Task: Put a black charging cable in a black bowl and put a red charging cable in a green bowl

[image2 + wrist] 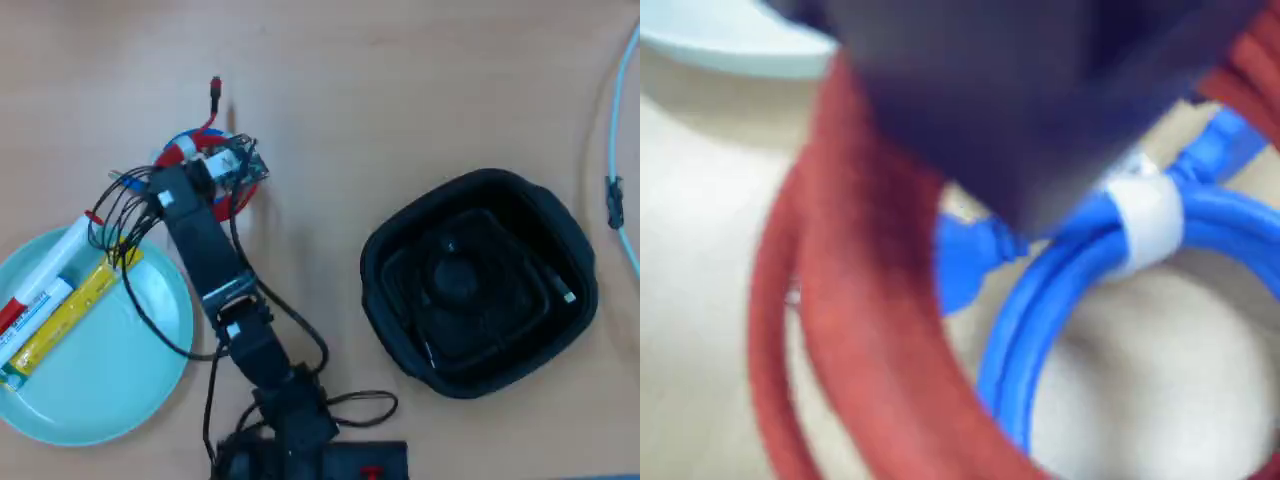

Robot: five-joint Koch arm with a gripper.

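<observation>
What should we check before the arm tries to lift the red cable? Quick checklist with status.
1. Black charging cable already inside the matte black rounded-square tub: ok.
2. Pincer over the bright red coiled cable: ok.
3. Red cable free of the blue coiled cable: not ok, the coils overlap.
4. Pincer open or shut: nearly shut.
5. Pale mint-green round dish free for the drop: not ok, marker and yellow stick lie in it.

The slim black jointed plastic arm (215, 265) carries thin looping black wires (125, 215), a small exposed circuit board (232, 160), and white labels.
</observation>
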